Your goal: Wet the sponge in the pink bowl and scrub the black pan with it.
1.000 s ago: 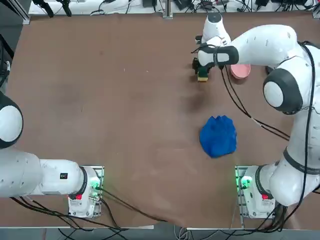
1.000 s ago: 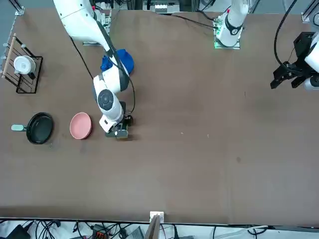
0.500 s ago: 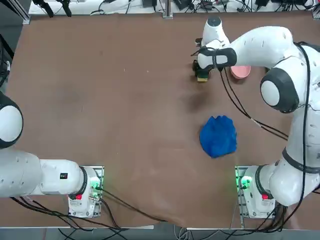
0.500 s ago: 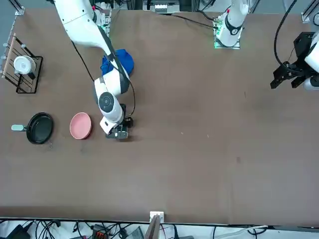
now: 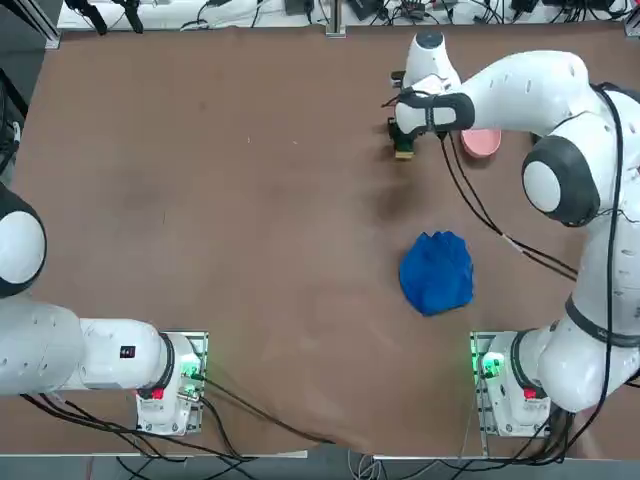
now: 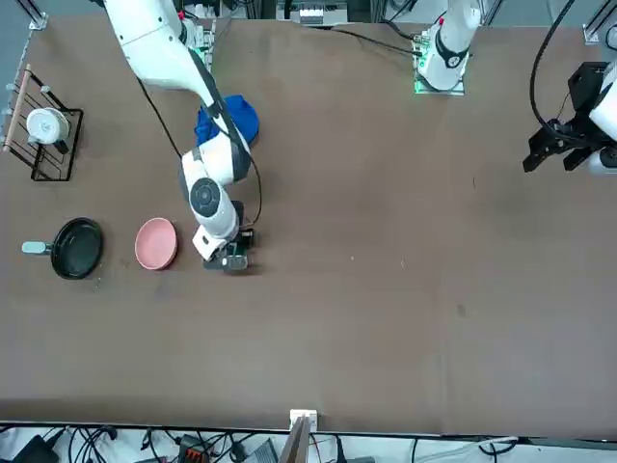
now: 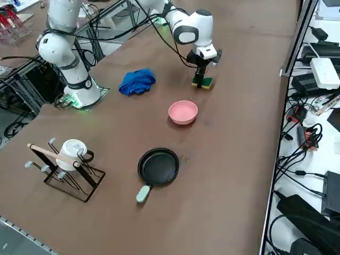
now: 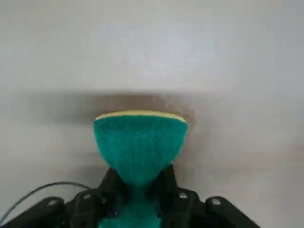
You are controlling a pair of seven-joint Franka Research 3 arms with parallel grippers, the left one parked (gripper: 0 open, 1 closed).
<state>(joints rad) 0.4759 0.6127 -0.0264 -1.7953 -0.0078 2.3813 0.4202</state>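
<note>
From my left to right, I am pinching the green and yellow sponge (image 8: 140, 142) firmly between the fingers of my right gripper (image 8: 142, 187), low over the brown table (image 5: 250, 250). The crumpled blue cloth (image 5: 436, 273) is lying nearer my base, and the pink bowl (image 7: 183, 112) is sitting to the sponge's right. Beyond the bowl, the black pan (image 7: 158, 167) is resting with its pale handle (image 7: 142, 194) pointing away from the bowl, and a rack (image 7: 53, 154) is holding a white cup (image 7: 72, 151).

Fuzzy green, crumpled blue, smooth pink
The sponge (image 8: 141, 145) looks fuzzy and matt; the blue cloth (image 7: 137, 82) is creased fabric; the pink bowl (image 7: 183, 112) looks smooth; the tabletop (image 7: 228, 159) is matt.
</note>
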